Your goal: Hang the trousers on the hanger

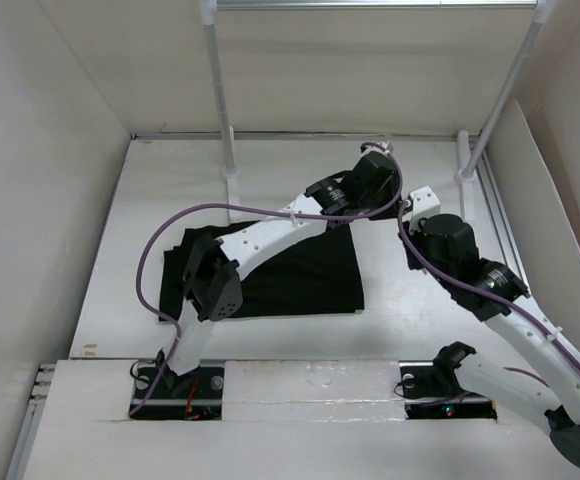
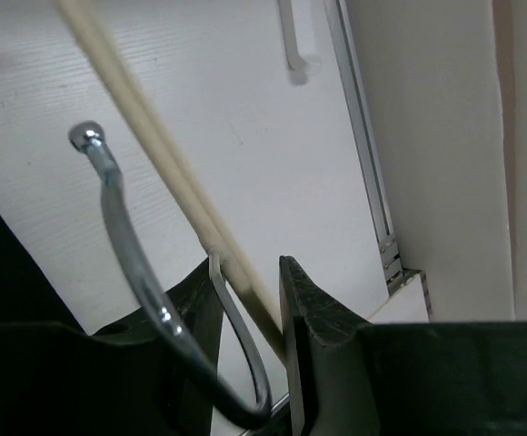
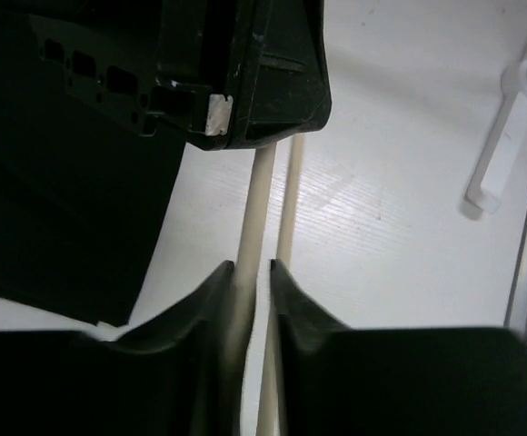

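Though tight in left gripper (image 2: 245,283) and right gripper (image 3: 253,269) — hanger (image 3: 255,200) ends off-frame.

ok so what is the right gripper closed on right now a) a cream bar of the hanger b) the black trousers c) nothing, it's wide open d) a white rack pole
a: in the right wrist view the right gripper has its fingers pinched on a thin cream bar of the hanger, while the trousers lie apart from it.
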Robot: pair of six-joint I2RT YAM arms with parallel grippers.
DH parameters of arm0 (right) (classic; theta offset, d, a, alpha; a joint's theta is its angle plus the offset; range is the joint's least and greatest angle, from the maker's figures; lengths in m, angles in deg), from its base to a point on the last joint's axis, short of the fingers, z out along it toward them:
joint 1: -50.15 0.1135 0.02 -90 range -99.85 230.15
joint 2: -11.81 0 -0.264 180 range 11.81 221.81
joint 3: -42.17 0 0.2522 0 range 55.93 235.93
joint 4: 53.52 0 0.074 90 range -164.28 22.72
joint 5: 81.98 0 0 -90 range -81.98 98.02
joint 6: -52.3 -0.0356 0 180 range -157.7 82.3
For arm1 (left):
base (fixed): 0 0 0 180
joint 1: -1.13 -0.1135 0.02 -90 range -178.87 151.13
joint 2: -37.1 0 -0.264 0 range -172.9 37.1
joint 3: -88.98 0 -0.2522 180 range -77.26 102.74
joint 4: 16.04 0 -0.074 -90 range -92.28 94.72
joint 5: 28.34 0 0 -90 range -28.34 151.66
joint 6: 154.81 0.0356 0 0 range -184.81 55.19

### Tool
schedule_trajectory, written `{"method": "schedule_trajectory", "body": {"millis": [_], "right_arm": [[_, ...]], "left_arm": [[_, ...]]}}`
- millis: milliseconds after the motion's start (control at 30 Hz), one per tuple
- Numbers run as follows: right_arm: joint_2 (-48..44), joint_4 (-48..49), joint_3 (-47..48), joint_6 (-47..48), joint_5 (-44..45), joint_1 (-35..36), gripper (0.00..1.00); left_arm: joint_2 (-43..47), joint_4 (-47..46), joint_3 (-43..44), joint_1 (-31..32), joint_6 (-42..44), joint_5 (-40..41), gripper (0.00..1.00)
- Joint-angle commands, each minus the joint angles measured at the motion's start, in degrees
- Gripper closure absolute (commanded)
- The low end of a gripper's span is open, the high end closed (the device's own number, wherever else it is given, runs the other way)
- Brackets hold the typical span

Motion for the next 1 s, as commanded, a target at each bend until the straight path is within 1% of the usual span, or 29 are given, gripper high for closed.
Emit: {"method": "schedule_trajectory", "body": {"millis": [0,67,100,133,167,233,300,333,367,433,467,500,533,567,600,700,833,900,967], "right_arm": [[-1.1,1.0,0.2,-1.3,-1.7,0.8,0.69],[-1.7,0.3,0.1,-1.3,-3.8,0.0,0.61],[-2.1,0.3,-0.1,-1.3,-4.6,-0.8,0.61],[-2.7,0.3,-0.7,-1.3,-6.3,-1.3,0.61],[-2.9,0.4,-1.0,-1.3,-7.2,-2.5,0.61],[-3.4,1.1,-2.3,-1.3,-9.3,-3.3,0.64],[-3.4,1.0,-3.3,-1.4,-9.8,-4.2,0.64],[-3.4,0.5,-3.1,-1.5,-10.0,-4.7,0.62],[-3.5,0.2,-2.1,-1.4,-10.5,-4.8,0.57],[-3.4,-1.2,0.0,-1.0,-12.5,-6.9,0.54],[-3.6,-2.0,3.1,-0.2,-16.0,-9.4,0.49],[-3.6,-2.0,3.2,-0.2,-16.0,-9.4,0.49],[-3.3,-2.0,4.0,0.5,-17.9,-10.4,0.43],[-3.1,-2.1,5.0,0.9,-19.7,-11.2,0.40],[-2.5,-2.8,5.5,1.4,-24.6,-13.1,0.38],[-0.3,-4.8,7.6,2.6,-30.0,-15.2,0.37],[-1.1,-4.5,8.8,2.8,-31.3,-17.9,0.37],[-0.8,-4.8,9.7,2.9,-34.1,-19.2,0.37],[-0.1,-4.9,9.5,3.4,-36.5,-20.5,0.41]], "left_arm": [[6.2,-3.6,-5.9,0.0,1.1,1.2,1.00],[7.9,-7.7,-9.8,0.0,0.2,1.1,1.00],[9.8,-9.2,-14.1,0.0,-0.3,0.9,1.00],[10.6,-12.8,-16.3,0.0,-1.5,0.3,1.00],[11.7,-14.4,-20.2,-0.5,-2.1,-1.6,1.00],[12.2,-16.6,-22.4,-0.5,-3.7,-3.4,1.00],[11.6,-16.9,-23.0,-1.0,-3.9,-3.6,1.00],[11.6,-16.9,-23.1,-1.0,-3.9,-3.4,1.00],[11.5,-17.1,-23.1,-1.0,-3.7,-3.4,1.00],[12.3,-18.7,-24.5,-1.0,-3.4,-3.2,1.00],[14.3,-20.3,-27.2,-1.0,-2.6,-2.7,1.00],[14.3,-21.0,-27.3,-1.0,-2.6,-2.7,1.00],[15.1,-21.6,-28.1,-1.0,-2.5,-2.7,1.00],[15.4,-21.8,-29.7,-1.0,-2.6,-2.7,1.00],[15.4,-21.8,-30.2,-1.0,-2.7,-2.7,1.00],[15.4,-22.4,-31.7,-1.6,-3.8,-3.4,1.00],[16.5,-22.7,-33.2,-1.6,-4.1,-3.5,1.00],[17.1,-22.7,-34.9,-1.6,-4.4,-3.2,1.00],[18.1,-24.5,-37.8,-1.6,-5.2,-3.3,1.00]]}}
